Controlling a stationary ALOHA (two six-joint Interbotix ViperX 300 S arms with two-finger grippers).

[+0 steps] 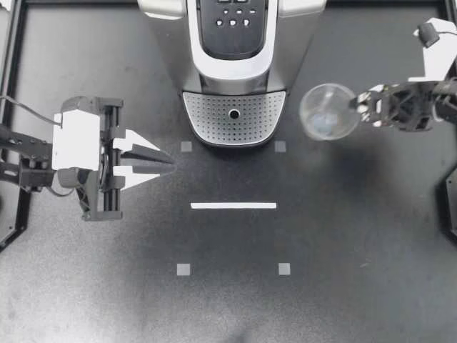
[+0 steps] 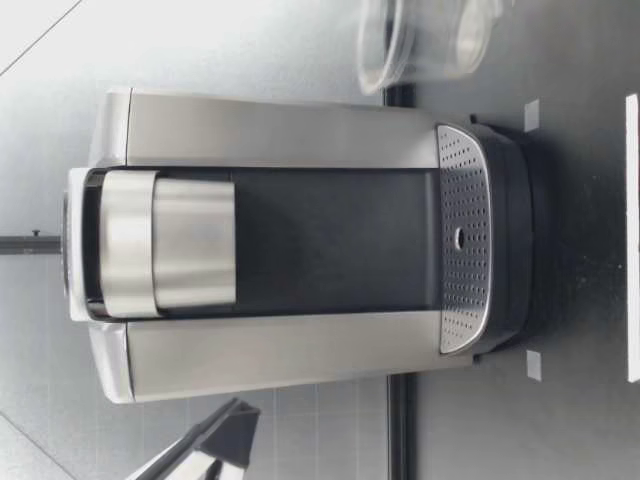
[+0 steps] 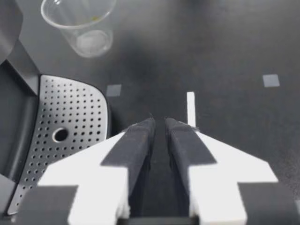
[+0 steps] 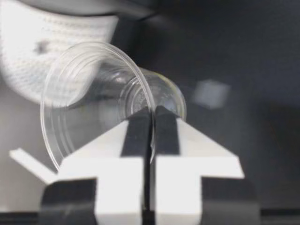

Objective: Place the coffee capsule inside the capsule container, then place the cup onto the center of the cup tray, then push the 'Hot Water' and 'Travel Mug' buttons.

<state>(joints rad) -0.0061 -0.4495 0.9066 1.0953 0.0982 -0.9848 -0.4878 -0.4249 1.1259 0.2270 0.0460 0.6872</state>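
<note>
A clear plastic cup [image 1: 328,111] is beside the coffee machine [image 1: 232,43], to the right of its perforated cup tray [image 1: 234,118]. My right gripper [image 1: 360,107] is shut on the cup's rim. In the right wrist view the cup [image 4: 93,93] tilts, its wall pinched between the fingers [image 4: 166,136]. My left gripper [image 1: 168,166] hovers left of the tray, its fingers [image 3: 133,140] almost together with nothing between them. The cup [image 3: 79,26] and the tray [image 3: 65,136] also show in the left wrist view. The cup [image 2: 420,40] shows beside the machine [image 2: 280,240]. No capsule is visible.
The machine's button panel [image 1: 232,18] faces up at the back. A white tape strip [image 1: 233,206] lies in front of the tray, with small grey squares [image 1: 183,269] marking corners around it. Black frame rails [image 1: 18,107] border the table's sides.
</note>
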